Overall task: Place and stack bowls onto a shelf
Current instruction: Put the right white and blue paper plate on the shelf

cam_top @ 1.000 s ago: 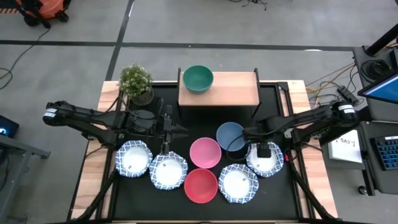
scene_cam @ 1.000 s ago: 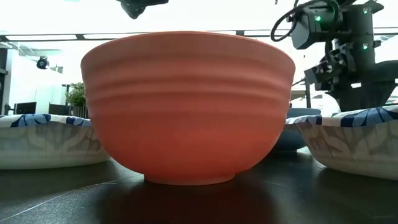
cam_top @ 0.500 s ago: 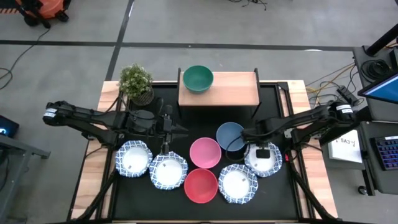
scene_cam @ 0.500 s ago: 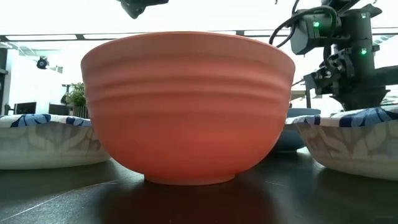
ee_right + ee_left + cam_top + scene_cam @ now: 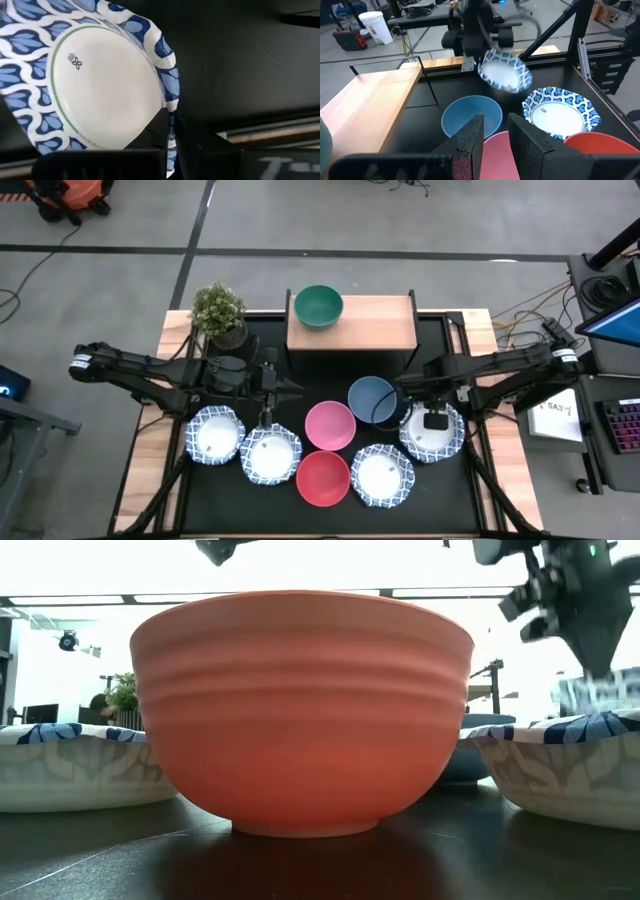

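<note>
A green bowl (image 5: 318,306) sits on the left end of the wood-topped shelf (image 5: 375,325) at the table's far side. Blue (image 5: 370,398), pink (image 5: 329,425) and red (image 5: 323,478) bowls stand on the black mat, with white blue-patterned bowls (image 5: 215,434), (image 5: 270,454), (image 5: 382,474) around them. My right gripper (image 5: 431,418) is shut on a further patterned bowl (image 5: 502,75), which hangs tilted above the mat. My left gripper (image 5: 496,145) hovers open left of the pink bowl with nothing between its fingers. My right gripper pinches the patterned bowl's rim (image 5: 170,117) on its far side, one finger (image 5: 152,132) on the white inside and the other on the outside. The fingers come from above. The bowl is lifted clear and hangs tilted below them.
A potted plant (image 5: 220,315) stands at the far left corner beside the shelf. The red bowl (image 5: 300,710) fills the low view, with patterned bowls on either side. Bare wood shows on the shelf right of the green bowl.
My right gripper has risen and drifted a little toward the table's right edge. The patterned bowl under it has shifted with it and come up off the mat, tipped.
</note>
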